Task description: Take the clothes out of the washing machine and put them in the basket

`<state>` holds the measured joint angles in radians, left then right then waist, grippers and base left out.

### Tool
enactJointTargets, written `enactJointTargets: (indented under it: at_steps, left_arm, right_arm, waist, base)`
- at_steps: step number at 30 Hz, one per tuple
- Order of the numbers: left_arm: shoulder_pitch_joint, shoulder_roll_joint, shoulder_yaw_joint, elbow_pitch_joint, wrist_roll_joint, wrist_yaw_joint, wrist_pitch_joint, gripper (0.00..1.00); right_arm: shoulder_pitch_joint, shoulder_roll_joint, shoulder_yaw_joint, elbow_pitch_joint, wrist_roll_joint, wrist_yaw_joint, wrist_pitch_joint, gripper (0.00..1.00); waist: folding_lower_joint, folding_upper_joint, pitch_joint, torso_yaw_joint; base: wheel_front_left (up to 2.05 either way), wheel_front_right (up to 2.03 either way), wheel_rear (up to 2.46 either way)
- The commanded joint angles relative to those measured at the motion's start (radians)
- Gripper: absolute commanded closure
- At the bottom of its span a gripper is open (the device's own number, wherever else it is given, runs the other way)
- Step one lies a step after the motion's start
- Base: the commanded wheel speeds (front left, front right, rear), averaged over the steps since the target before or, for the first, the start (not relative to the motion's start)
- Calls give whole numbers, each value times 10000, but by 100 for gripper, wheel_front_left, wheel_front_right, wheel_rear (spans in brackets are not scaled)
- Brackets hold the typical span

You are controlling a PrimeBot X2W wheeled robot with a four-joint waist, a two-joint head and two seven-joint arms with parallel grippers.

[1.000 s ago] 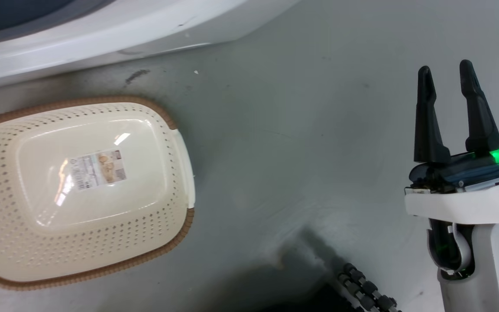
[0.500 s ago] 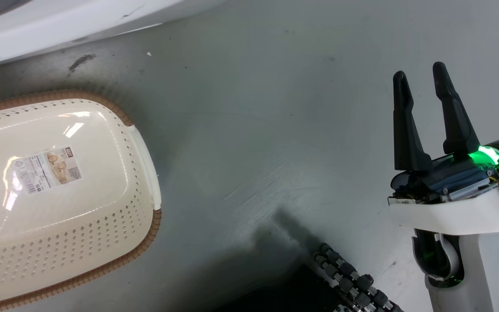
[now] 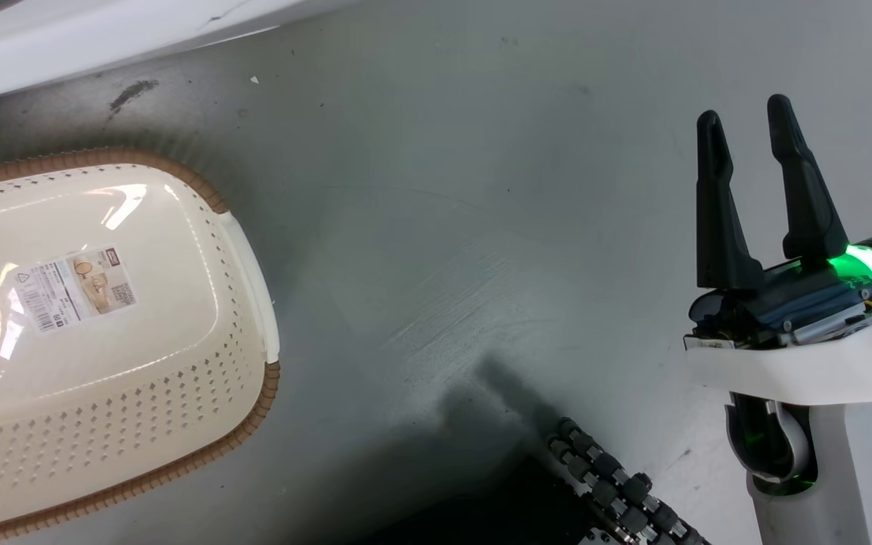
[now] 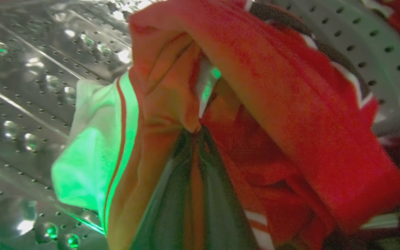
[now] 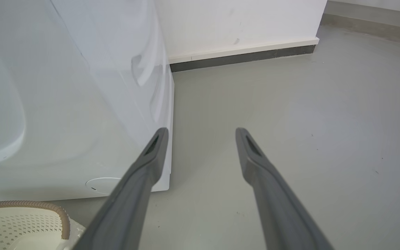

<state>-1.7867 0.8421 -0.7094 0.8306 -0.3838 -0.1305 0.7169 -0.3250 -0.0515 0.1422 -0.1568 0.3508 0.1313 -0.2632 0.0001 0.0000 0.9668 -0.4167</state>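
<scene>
Two grippers: the left gripper (image 4: 193,133) is pinched on the red clothes (image 4: 290,121) inside the perforated drum (image 4: 19,86) of the washing machine (image 3: 65,38). The right gripper (image 3: 742,125) hangs over the grey floor (image 3: 443,227), fingers spread, holding nothing. The cream basket (image 3: 254,401) sits on the floor just before the machine, well left of the right gripper, with a paper label (image 3: 76,288) on its bottom.

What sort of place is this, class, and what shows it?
Likely a laundry area: a large white washing machine, a cream perforated plastic basket, red jersey clothes inside a perforated steel drum.
</scene>
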Motion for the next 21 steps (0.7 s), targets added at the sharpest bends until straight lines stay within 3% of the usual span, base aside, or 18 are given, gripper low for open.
enactJointTargets:
  at_steps: [1, 13, 15, 21]
  left_arm:
    - [47, 36, -34, 195, 11, 76, -213, 100]
    - [849, -952, 343, 1321, -513, 552, -3342, 100]
    - [1247, -1200, 534, 1510, -719, 790, -4245, 100]
    - [2847, -2031, 1005, 2199, -1554, 869, -6235, 100]
  right_arm:
    - [-82, 23, -30, 5, -47, -9, -24, 0]
    - [-195, 20, -513, 401, -442, -10, -24, 0]
    - [-156, 19, -601, 485, -495, -10, -23, 0]
    - [264, 20, -987, 746, -853, -9, -23, 0]
  waist:
    - [-1, 0, -55, 44]
    - [-1, 0, -1247, 629]
    - [-1, 0, -1639, 702]
    - [-1, 0, -2794, 1150]
  base:
    - [0, 0, 0]
    - [0, 0, 0]
    - [0, 0, 0]
    - [0, 0, 0]
